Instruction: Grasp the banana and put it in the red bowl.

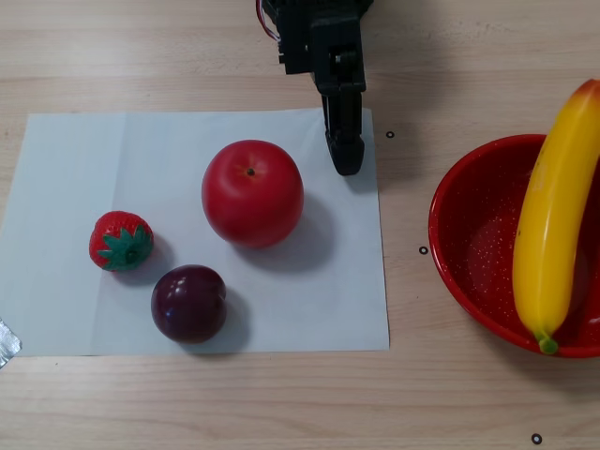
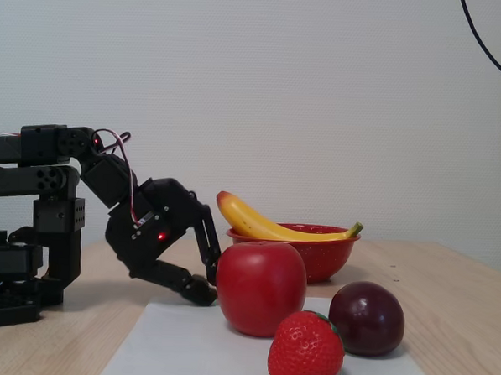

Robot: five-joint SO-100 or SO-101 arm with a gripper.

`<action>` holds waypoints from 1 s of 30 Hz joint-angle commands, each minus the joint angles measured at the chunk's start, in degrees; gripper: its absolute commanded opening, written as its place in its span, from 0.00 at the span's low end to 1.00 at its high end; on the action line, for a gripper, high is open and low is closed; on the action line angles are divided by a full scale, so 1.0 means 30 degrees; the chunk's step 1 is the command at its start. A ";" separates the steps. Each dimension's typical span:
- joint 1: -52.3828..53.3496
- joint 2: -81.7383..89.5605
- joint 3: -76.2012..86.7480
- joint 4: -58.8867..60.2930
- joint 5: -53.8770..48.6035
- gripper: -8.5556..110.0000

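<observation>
The banana (image 1: 555, 216) lies across the red bowl (image 1: 466, 272), its green stem tip resting on one rim and its orange-red end poking out past the opposite rim; in the fixed view it bridges the bowl (image 2: 327, 257) from edge to edge, more perched on top than sunk inside. So the placing step looks done, or as good as done, and what is in hand now reads as the retreat.

The gripper (image 2: 206, 273) is well clear of the bowl — low over the surface (image 1: 187, 56), at the edge of the white paper sheet (image 1: 75, 169), just beside the red apple (image 1: 252, 192) on the side facing the arm's base. Its jaws stand parted in the fixed view, one finger curving above the other with clear daylight between them, and nothing is held. In the other view only a single dark finger shows, pointing along the paper's edge.

On the paper, away from the bowl, sit the apple, a strawberry (image 1: 121, 241) and a dark plum (image 1: 188, 303), all apart from one another.

To my eye the next move calls for little: lift clear without nudging the apple, and fold back towards the base. If the banana's perch is judged too shaky, a gentle push deeper into the bowl would be the only extra.
</observation>
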 commanded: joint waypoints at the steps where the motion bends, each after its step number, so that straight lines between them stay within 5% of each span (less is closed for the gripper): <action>1: -0.0205 0.0234 0.0088 0.0967 0.0469 0.07; 30: -0.0381 0.0205 0.0117 0.4131 0.1113 0.07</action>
